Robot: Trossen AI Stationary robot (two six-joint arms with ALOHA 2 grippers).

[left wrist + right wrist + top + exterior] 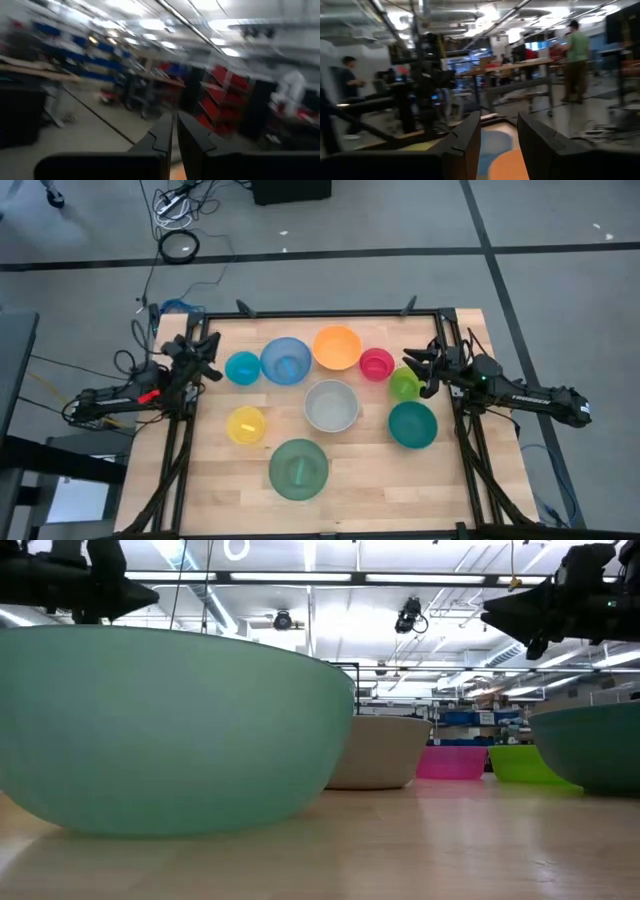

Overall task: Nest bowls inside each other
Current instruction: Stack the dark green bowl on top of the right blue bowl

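Nine bowls stand apart on their bases on the wooden table: cyan, light blue, orange, pink, lime, grey-white, yellow, green and teal. My left gripper hovers at the table's left edge beside the cyan bowl; its fingers are all but together, with nothing between them. My right gripper hovers at the right edge beside the lime bowl, open and empty. Both point slightly upward.
Black frame rails run along the table's far edge and down both sides beneath the arms. In the low view the green bowl fills the near left. People stand at benches in the room beyond.
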